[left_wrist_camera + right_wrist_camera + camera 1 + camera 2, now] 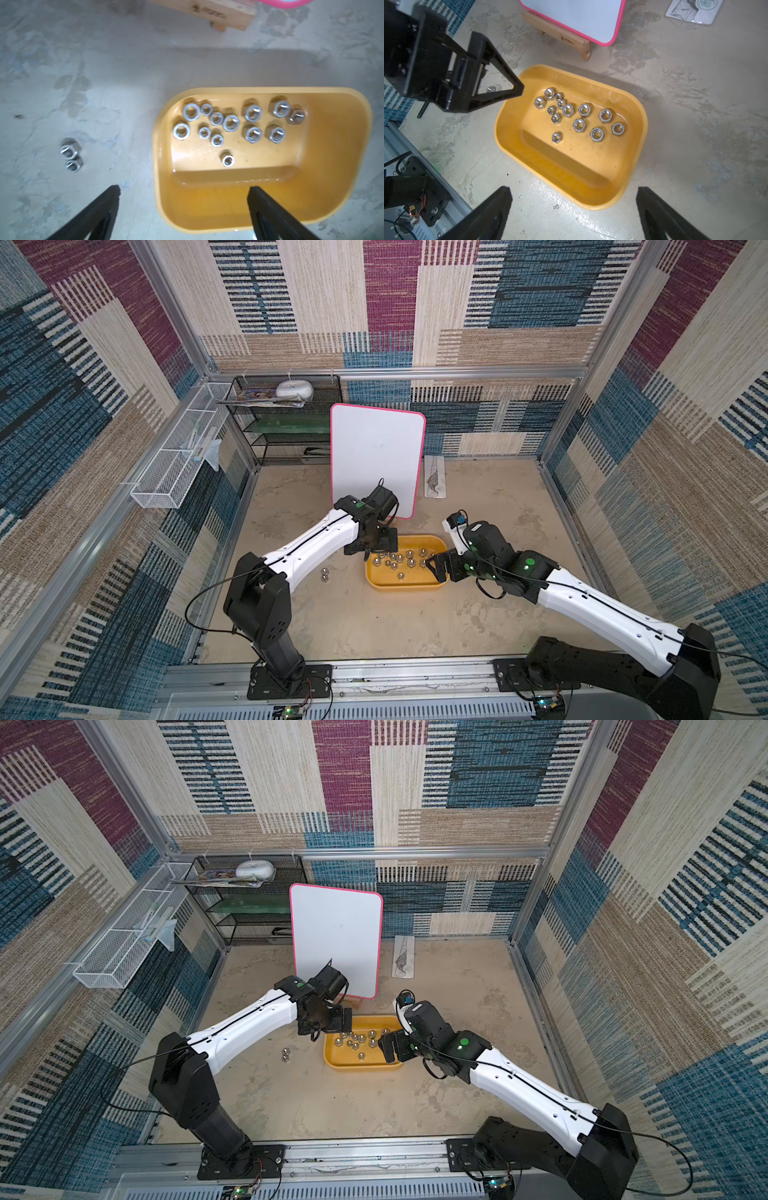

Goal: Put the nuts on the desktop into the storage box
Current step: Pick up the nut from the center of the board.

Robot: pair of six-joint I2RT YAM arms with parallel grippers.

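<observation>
Yellow plastic box point(342, 155) sits on the beige counter point(104, 83) with thirteen steel nuts point(231, 123) lying inside, mostly bunched toward one end. Two more nuts point(70, 152) lie touching each other on the counter, on the left arm's side of the box. The left fingers point(97, 214) are spread wide, straddling the box's wall and holding nothing. The right fingers point(492, 212) are also wide apart and empty, above the box's other end.
</observation>
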